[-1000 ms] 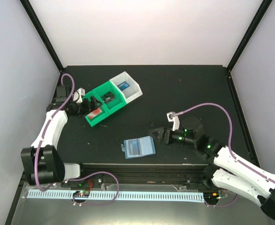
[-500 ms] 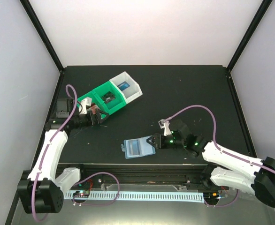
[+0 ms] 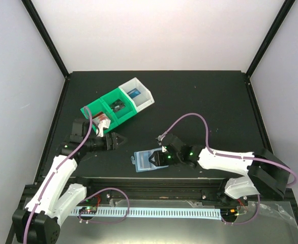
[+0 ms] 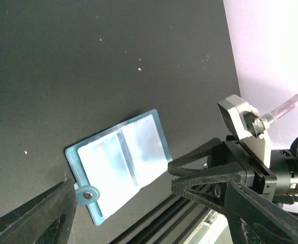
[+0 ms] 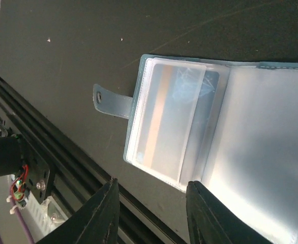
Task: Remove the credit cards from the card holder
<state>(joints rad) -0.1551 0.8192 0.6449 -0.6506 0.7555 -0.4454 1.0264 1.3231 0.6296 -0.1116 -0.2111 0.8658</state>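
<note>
Hovering right gripper is seen at the right end of the card holder, jaws partly spread, nothing pinched; contact cannot be told. Holder is laid open and flat by the near edge of the table, long axis roughly along that edge, snap tab at its left end. One greyish credit card is seen in the pocket beside the tab, away from the claw. The left gripper, jaws spread wide, is held apart from the holder toward the left edge; the right gripper is judged nearer.
</note>
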